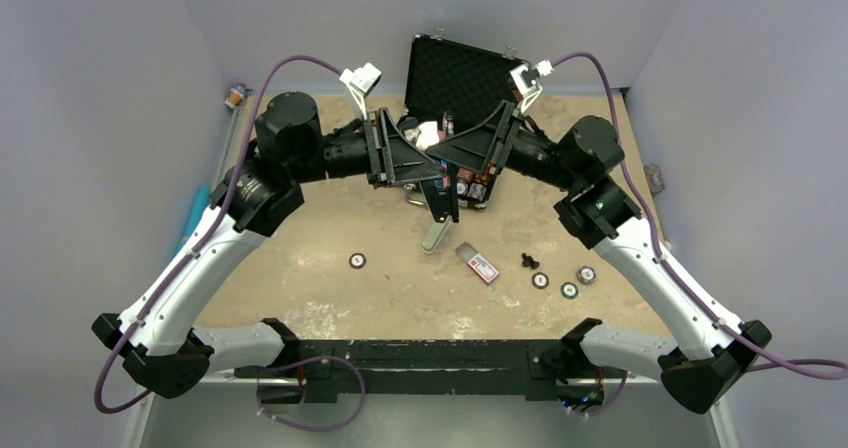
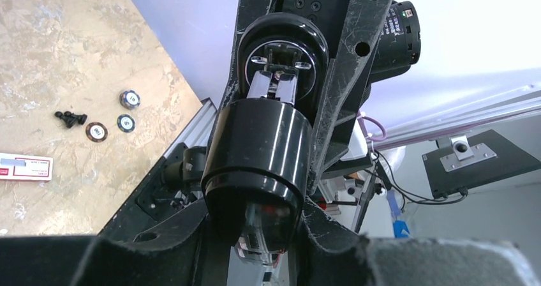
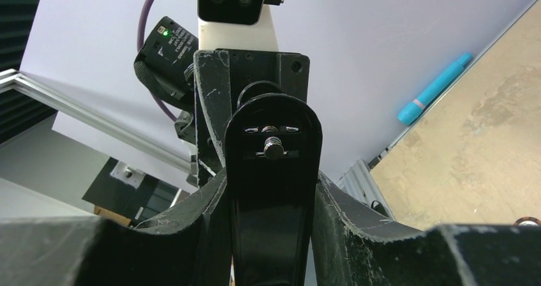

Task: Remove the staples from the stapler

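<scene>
Black and glossy with bits of silver metal, the stapler (image 1: 440,200) hangs in the air above the middle of the table (image 1: 300,298), nose down. The left gripper (image 2: 255,235) and the right gripper (image 3: 271,235) meet it from opposite sides, each with its fingers pressed against the body. Just beyond its nose on the table lies a white card (image 1: 483,266) with a red band, its print too small to read. Near it are round discs (image 1: 569,290) with pale centres, their marks unreadable. An open black case (image 1: 455,73) stands behind.
</scene>
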{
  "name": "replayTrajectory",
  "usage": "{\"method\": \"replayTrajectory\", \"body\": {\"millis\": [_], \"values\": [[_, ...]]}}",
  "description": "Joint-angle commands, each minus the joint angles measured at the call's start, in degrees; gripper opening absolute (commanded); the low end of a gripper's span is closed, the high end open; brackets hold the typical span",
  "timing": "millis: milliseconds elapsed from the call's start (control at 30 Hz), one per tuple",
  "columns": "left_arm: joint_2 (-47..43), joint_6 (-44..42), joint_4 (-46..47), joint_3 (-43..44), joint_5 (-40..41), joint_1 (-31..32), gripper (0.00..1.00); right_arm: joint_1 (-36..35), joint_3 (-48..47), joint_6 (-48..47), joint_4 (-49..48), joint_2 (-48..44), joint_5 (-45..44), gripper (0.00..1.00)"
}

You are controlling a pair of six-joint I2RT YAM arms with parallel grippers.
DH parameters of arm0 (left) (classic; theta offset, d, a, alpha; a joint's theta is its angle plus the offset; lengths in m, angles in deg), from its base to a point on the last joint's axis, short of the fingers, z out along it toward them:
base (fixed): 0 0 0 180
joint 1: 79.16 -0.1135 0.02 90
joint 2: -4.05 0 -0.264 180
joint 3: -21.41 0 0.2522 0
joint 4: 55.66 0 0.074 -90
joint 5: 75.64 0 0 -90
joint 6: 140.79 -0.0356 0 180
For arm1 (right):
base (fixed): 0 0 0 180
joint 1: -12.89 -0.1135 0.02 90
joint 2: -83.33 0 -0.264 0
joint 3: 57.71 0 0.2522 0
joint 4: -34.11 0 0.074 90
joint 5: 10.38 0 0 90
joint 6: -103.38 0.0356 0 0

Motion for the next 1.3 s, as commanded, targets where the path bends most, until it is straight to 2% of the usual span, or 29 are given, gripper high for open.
{"method": "replayTrajectory", "body": {"millis": [0, 67, 133, 200, 267, 433, 700, 933, 1033, 1133, 1267], "values": [[-1.9, 1.6, 4.9, 2.9, -3.5, -0.5, 0.28, 0.0, 0.2, -1.8, -2.4, -2.2, 0.3, 0.00], [-2.1, 0.7, 3.3, 2.9, -3.3, -0.4, 0.51, 0.0, -0.1, -2.2, -1.3, -2.4, -0.5, 0.00], [-2.6, -0.4, 1.2, 2.8, -2.7, -0.5, 0.68, 0.0, -0.7, -2.7, 0.5, -2.7, -1.4, 0.00], [-3.4, -1.9, -1.0, 2.7, -2.2, -0.4, 0.77, 0.0, -1.4, -3.4, 2.6, -2.8, -2.7, 0.00], [-4.4, -3.5, -4.0, 2.6, -1.1, -0.5, 0.79, 0.0, -1.6, -3.6, 3.8, -3.0, -3.5, 0.00], [-7.4, -7.7, -13.0, 1.5, 3.2, -1.1, 0.82, 0.1, -0.8, -3.6, 5.6, -3.0, -4.7, 0.00], [-11.5, -11.5, -29.4, 0.3, 17.3, -1.4, 0.83, -0.2, -0.4, -7.2, 10.4, -1.2, -6.0, 0.00], [-11.4, -15.2, -36.3, 1.4, 25.8, -2.9, 0.79, -2.2, 0.0, -14.3, 19.9, 2.5, -12.6, 0.00], [-9.2, -16.6, -38.0, 0.6, 23.4, -8.3, 0.78, -4.5, -1.2, -16.3, 23.3, 5.4, -17.1, 0.00], [-7.4, -17.1, -35.3, -3.6, 18.0, -14.7, 0.71, -6.2, -1.2, -17.3, 24.3, 8.6, -18.8, 0.00], [-2.4, -19.2, -31.4, -5.5, 14.2, -18.4, 0.67, -8.2, -1.1, -19.3, 25.0, 13.9, -19.7, 0.00]]}}
